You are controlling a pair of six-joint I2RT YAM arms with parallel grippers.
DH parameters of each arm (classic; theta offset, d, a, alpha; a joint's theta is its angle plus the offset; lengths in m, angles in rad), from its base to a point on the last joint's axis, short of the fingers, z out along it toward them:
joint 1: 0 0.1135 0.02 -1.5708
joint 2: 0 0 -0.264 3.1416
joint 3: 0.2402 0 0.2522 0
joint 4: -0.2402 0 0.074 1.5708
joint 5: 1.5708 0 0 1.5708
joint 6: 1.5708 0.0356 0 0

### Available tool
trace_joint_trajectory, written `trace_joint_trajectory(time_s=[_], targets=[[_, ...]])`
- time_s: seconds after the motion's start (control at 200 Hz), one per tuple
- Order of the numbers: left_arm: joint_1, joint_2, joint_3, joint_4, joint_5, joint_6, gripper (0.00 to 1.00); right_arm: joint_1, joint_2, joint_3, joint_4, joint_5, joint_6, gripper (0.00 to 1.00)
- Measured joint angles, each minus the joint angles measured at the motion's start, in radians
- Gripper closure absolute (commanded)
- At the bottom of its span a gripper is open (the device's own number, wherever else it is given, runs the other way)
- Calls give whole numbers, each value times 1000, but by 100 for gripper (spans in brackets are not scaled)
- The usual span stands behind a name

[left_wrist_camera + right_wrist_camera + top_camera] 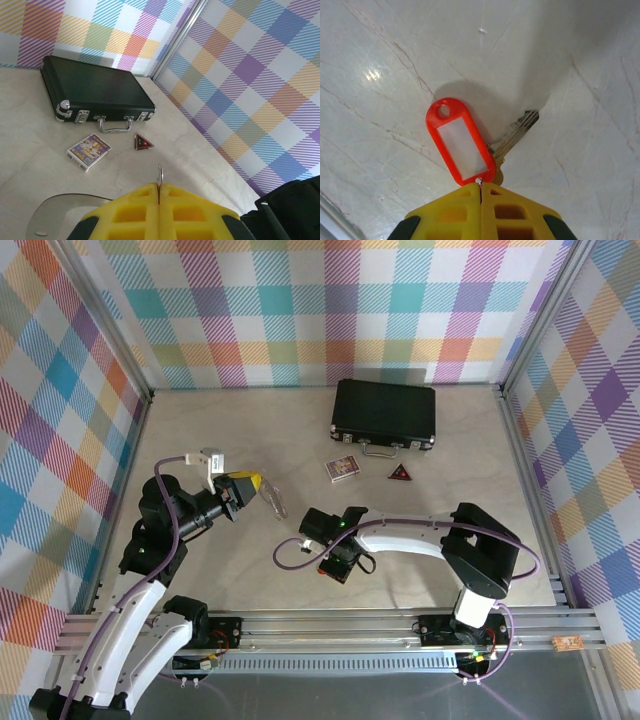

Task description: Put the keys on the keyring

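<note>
My right gripper points down at the table, shut on the small ring of the keys. A red plastic tag and a silver key stick out beyond its yellow fingertips and lie on the marble surface. From above, the right gripper is at the centre front. My left gripper is held above the table at the left, shut on the keyring, a thin pale loop that reaches past its tips. In the left wrist view a sliver of the keyring's metal shows edge-on between the closed yellow jaws of the left gripper.
A black case lies at the back centre. In front of it are a small printed card box and a dark red triangular piece. Plaid walls stand on three sides. A purple cable loops beside the right wrist.
</note>
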Motion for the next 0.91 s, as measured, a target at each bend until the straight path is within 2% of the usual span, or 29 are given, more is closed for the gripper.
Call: trace_joint_trajectory(time_s=[0.395, 0.595, 0.745, 0.905], targets=[[0, -2, 0, 0, 2, -4, 100, 0, 45, 26, -37, -32, 31, 100], [0, -2, 0, 0, 2, -7, 100, 0, 44, 24, -36, -34, 55, 79], [0, -3, 0, 0, 4, -8, 100, 0, 1, -7, -9, -43, 90, 70], [0, -12, -1, 0, 5, -11, 100, -21, -124, -74, 60, -79, 153, 62]])
